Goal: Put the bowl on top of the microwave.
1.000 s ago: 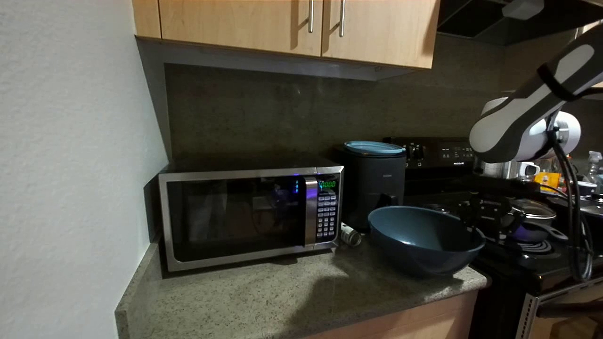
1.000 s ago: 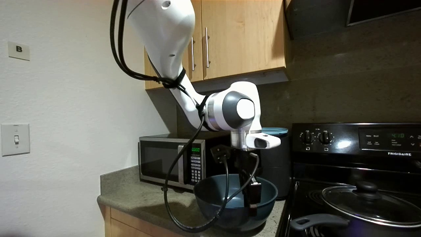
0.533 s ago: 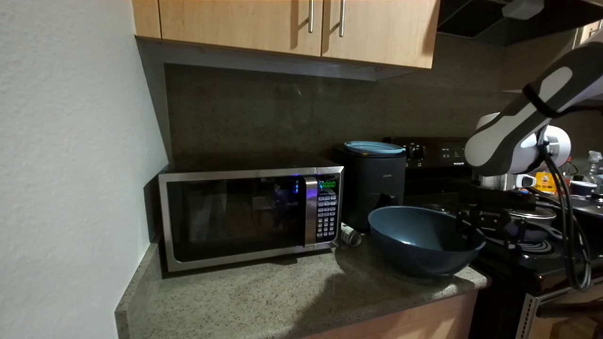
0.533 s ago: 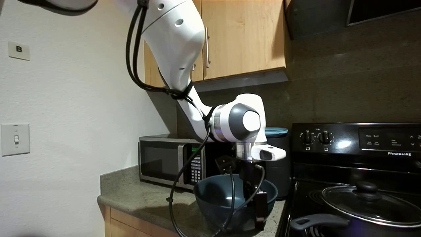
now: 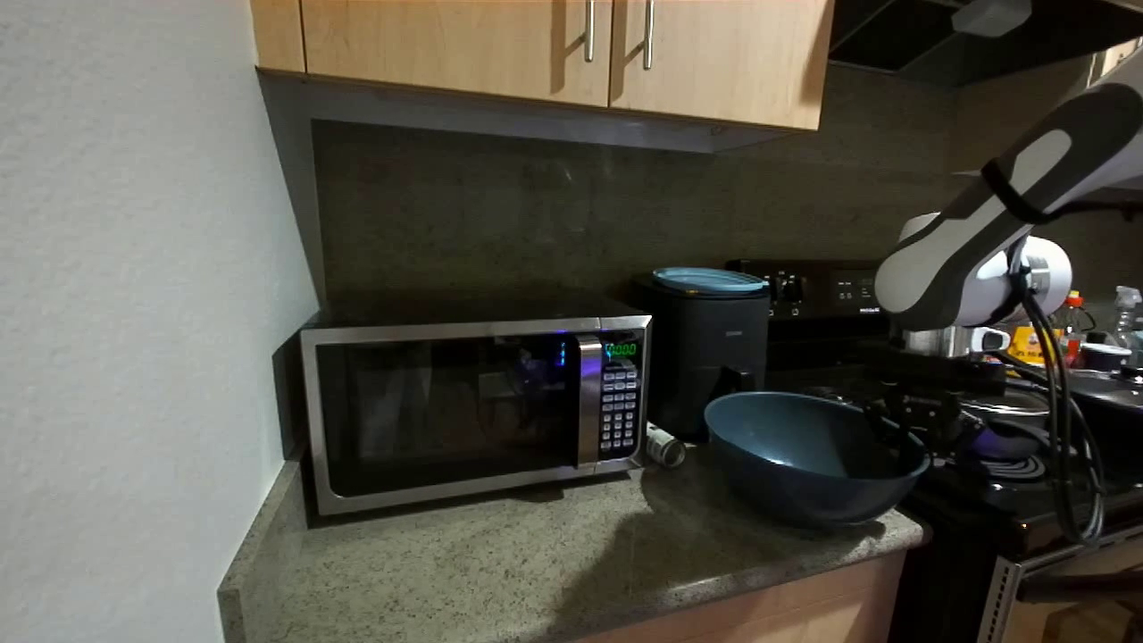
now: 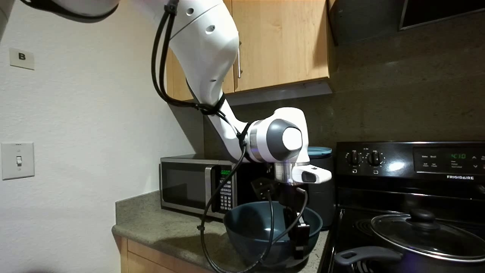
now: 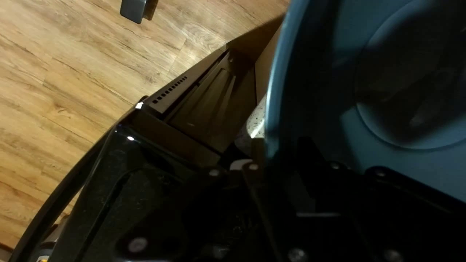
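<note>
End effector [image 7: 279, 151]: closing on bowl [image 5: 804, 473] | fingers [image 7: 257, 154] nearly together, one each side of its rim [image 7: 274, 103]

Round blue bowl [image 5: 804, 455] near steel microwave [image 5: 464, 415].

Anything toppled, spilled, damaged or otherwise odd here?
In an exterior view, a small pale cylinder with dark markings seems to lie on its side beside the boxy stainless-steel microwave, as if tipped over. No spill or damage shows.
</note>
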Robot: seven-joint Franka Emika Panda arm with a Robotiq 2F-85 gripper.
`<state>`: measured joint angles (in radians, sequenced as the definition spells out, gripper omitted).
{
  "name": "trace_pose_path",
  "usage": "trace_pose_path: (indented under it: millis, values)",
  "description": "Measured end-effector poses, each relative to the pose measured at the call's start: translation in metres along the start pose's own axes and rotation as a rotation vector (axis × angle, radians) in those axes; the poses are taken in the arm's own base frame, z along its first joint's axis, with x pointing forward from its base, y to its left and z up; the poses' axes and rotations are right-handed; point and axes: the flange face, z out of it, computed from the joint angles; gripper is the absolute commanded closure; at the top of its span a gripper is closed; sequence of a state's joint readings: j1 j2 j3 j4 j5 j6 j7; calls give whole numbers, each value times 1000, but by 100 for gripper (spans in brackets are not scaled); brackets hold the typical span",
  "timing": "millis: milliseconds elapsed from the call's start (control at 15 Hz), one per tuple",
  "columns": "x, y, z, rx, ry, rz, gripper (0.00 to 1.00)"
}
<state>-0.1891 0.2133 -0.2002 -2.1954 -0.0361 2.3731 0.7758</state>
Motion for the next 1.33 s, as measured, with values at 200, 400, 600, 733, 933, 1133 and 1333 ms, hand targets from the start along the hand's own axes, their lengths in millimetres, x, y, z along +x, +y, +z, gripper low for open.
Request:
trace_pose_path:
  millis: [200, 400, 600, 733, 933, 1133, 1333]
  values:
    - [1, -1, -3, 10, 0, 2, 99]
    - [2, 1, -5, 20, -9, 11, 97]
    - [-1, 3, -16, 42, 5, 10, 97]
    - [-11, 2, -38, 88, 50, -13, 97]
    - [-39, 2, -80, 162, 146, -91, 97]
    - [-69, 6, -124, 252, 236, -131, 97]
    - [-94, 15, -160, 329, 285, -147, 89]
